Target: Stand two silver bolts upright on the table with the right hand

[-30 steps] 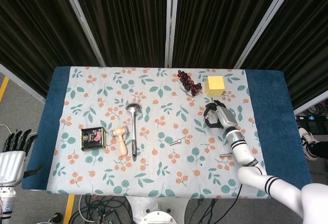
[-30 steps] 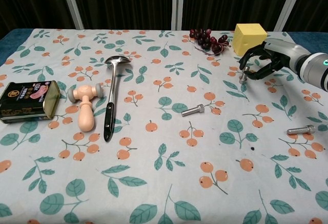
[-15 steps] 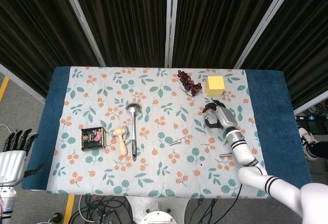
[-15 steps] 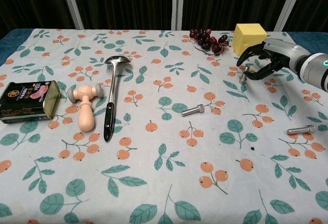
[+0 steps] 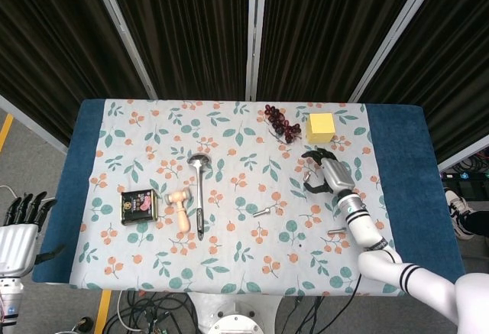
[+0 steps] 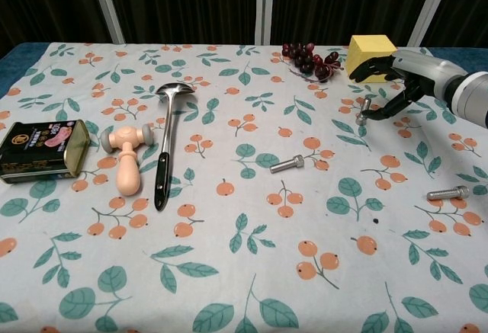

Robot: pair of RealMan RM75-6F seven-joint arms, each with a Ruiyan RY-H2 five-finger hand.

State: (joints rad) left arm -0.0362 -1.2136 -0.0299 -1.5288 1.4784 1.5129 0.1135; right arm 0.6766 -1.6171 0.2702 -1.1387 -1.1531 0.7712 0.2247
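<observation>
On the floral table [image 6: 229, 287] your right hand [image 6: 396, 81], fingers [image 6: 371, 65] spread, frees one upright bolt [image 6: 363, 110] beside the yellow block [image 6: 370, 56]; next, reach for a lying bolt [image 6: 287, 164] and stand it.

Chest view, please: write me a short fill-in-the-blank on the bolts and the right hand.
1. The bolt beside the right hand stands ____.
2. The bolt at the table's middle lies on its ____.
3. The right hand's fingers are ____, holding nothing.
4. Behind that hand sits a ____ block.

Missing: upright; side; open; yellow
</observation>
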